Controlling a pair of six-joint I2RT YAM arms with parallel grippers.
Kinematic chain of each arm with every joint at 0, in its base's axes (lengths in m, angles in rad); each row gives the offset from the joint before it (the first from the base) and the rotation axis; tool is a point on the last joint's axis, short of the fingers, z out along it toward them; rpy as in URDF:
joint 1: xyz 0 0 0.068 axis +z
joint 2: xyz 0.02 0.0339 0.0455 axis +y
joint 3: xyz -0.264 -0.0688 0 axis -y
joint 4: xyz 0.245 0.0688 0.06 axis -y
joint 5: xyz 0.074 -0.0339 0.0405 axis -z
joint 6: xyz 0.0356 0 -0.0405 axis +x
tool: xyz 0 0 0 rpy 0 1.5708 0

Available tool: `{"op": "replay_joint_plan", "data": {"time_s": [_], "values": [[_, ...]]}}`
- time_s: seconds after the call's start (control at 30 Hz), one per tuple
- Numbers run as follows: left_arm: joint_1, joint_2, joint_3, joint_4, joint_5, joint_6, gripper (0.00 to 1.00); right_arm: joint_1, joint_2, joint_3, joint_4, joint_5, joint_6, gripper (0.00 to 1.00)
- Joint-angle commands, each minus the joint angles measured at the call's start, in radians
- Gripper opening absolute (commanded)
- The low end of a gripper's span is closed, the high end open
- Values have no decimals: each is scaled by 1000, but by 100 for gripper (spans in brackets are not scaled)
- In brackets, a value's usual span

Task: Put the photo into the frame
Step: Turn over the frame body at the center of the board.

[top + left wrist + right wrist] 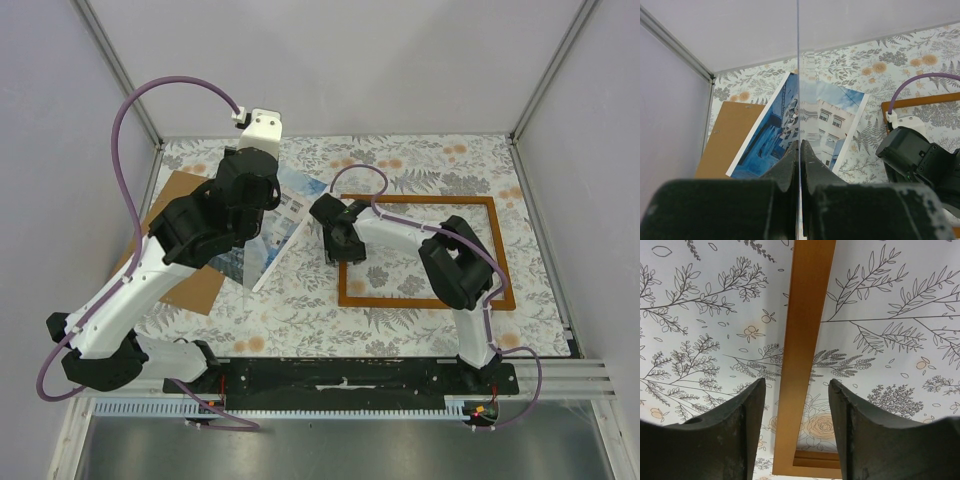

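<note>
My left jaws are clamped shut on a thin clear sheet (797,75), seen edge-on. My right jaws stand apart, astride the frame (805,340) at its left rail, not touching it. The photo (770,135) lies flat beside the frame, partly over the backing board (727,140).

Risks: uneven closing could skew the frame, and the sheet could slip from my thin-edge pinch.

The frame encloses only the patterned surface (700,315).

The thin-railed orange-brown wooden rectangular frame (400,301) is lying on the floral-patterned table cover (300,320). Left of the frame, the large rectangular paper photo (765,142) is overlapping the plain brown backing board (195,288), with a thin clear sheet (798,60) standing on edge above.
</note>
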Motion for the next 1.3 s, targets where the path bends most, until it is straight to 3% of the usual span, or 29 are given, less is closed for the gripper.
{"op": "replay_joint_plan", "data": {"time_s": [0.0,0.1,0.33,0.47,0.8,1.27], "values": [[6,-10,16,61,-3,-20,2,2,4,32,-3,34,-18,58],[6,-11,9,61,-11,-18,2,4,10,37,-3,26,-38,50],[6,-28,-3,63,-60,-13,2,54,19,81,-6,35,-161,16],[8,-44,-9,61,-89,-12,2,103,-7,66,-8,86,-216,4],[11,-80,-26,69,-111,-7,2,122,-223,-187,120,31,-262,2],[13,-93,-37,83,-101,-1,2,132,-321,-274,149,-35,-290,2]]}}
